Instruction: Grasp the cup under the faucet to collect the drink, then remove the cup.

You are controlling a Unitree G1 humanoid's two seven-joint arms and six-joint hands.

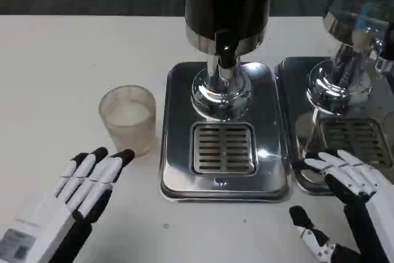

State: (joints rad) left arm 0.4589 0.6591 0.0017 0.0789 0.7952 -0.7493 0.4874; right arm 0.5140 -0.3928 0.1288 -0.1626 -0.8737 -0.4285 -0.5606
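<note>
A clear ribbed plastic cup [128,119] stands upright on the white table, left of the drink dispenser's steel base [178,127]. The dark dispenser tank [229,1] rises above the base, with its black faucet [226,53] over the drain grille [223,148]. My left hand [86,183] lies low at the front left, fingers stretched out and apart, tips just short of the cup's front. At the front right my right hand [341,204] hangs with fingers spread, holding nothing, beside the base's right corner.
A second dispenser [357,16] with its own steel base [295,127] and grille stands at the right edge. The white table [55,72] stretches wide at the left and along the front.
</note>
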